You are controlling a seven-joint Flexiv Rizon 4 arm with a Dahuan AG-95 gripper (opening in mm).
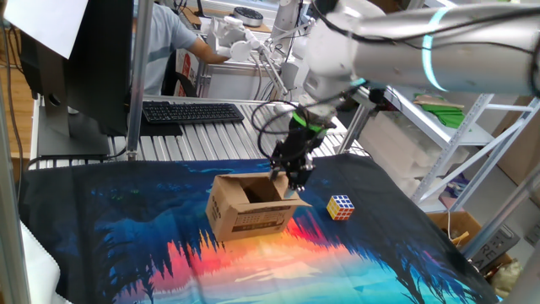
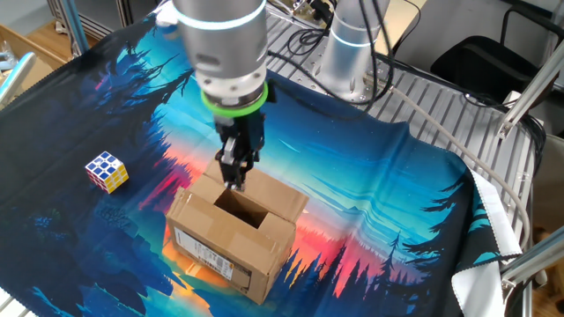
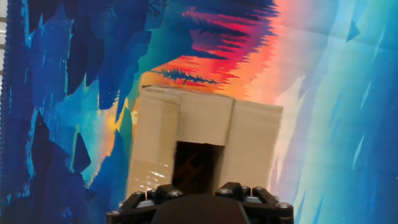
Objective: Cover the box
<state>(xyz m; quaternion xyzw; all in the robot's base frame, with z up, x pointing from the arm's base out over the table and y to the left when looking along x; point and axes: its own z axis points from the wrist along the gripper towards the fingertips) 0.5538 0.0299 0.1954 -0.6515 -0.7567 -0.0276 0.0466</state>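
Observation:
The box (image 1: 249, 209) is a small brown cardboard carton on the printed cloth, with dark text on its side. Seen from above, the box (image 2: 231, 231) has flaps folded inward and a dark rectangular gap left in its top. My gripper (image 2: 234, 179) hangs straight down with its fingertips at the edge of that gap, by the flap nearest the arm. From the side, the gripper (image 1: 294, 179) sits just over the box's right end. The hand view shows the box (image 3: 205, 134) below, and both gripper fingers at the bottom edge, with a gap between them.
A multicoloured Rubik's cube (image 1: 341, 206) lies on the cloth right of the box, also seen as the cube (image 2: 107, 171). A keyboard (image 1: 192, 111), a monitor and a seated person are behind the table. Metal shelving (image 1: 472, 127) stands at the right.

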